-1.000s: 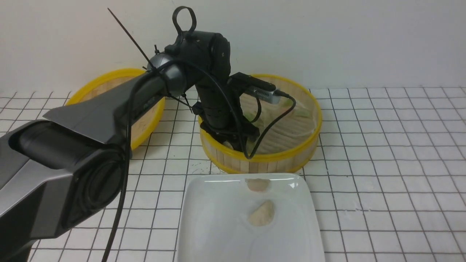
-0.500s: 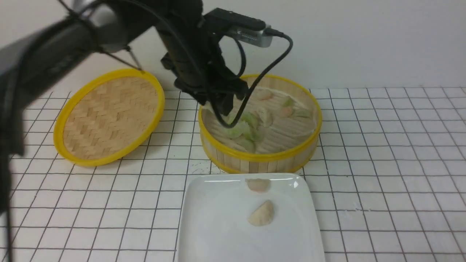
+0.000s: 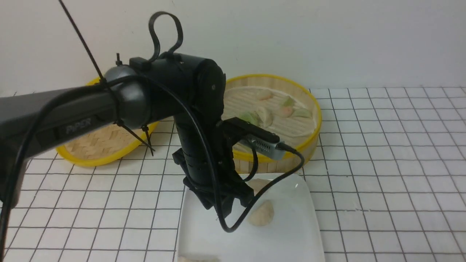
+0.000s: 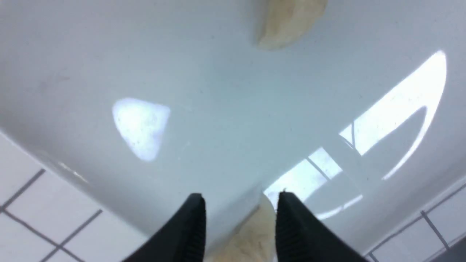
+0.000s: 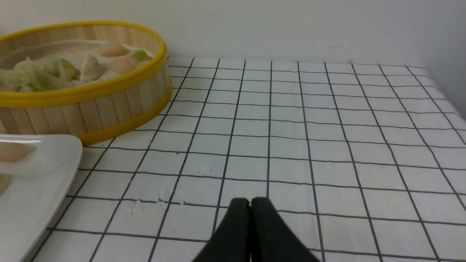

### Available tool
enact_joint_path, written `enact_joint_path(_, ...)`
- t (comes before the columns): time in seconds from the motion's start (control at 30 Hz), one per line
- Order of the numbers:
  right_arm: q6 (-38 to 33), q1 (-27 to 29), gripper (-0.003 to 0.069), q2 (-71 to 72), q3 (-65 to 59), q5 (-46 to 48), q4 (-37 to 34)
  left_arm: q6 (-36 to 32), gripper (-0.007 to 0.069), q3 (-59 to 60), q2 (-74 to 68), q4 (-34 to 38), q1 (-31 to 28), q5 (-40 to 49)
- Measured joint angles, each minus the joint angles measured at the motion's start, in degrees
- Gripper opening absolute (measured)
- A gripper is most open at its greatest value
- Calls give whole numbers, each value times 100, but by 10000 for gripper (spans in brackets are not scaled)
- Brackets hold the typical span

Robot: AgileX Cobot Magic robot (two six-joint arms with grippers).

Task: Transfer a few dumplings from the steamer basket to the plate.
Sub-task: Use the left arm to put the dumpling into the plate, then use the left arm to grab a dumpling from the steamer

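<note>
My left gripper (image 3: 222, 212) hangs low over the far left part of the white plate (image 3: 291, 233). In the left wrist view the gripper (image 4: 240, 196) is opening around a cream dumpling (image 4: 251, 236), just above the plate's floor (image 4: 218, 109). A cream dumpling (image 3: 261, 214) lies mid-plate, another (image 3: 259, 183) shows behind the arm, and a third (image 3: 198, 259) lies at the near edge. The steamer basket (image 3: 309, 142) behind the plate holds several green and pinkish dumplings (image 3: 264, 115). My right gripper (image 5: 250, 200) is shut and empty over bare tiles, right of the basket (image 5: 109, 105).
The flat woven lid (image 3: 94, 145) with a yellow rim lies left of the basket, behind my left arm. The arm's camera and cable (image 3: 269, 145) hang over the basket's front rim. A wall runs close behind the basket.
My left gripper rose out of the steamer basket and swung forward and down over the plate, carrying a dumpling. A cream dumpling now shows at the plate's near edge.
</note>
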State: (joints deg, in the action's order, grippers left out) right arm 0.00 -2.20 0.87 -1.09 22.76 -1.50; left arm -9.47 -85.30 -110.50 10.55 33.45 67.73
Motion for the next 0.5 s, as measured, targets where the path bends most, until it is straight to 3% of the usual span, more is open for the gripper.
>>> enact_joint_path(0.1, 0, 0, -10, 0, 0, 0, 0, 76, 339, -284, -6, -204, 0, -78)
enact_joint_path(0.27, 0, 0, -10, 0, 0, 0, 0, 154, 326, -969, -6, -576, 0, 23)
enact_joint_path(0.5, 0, 0, -10, 0, 0, 0, 0, 681, 29, -2338, -101, -651, -152, 266)
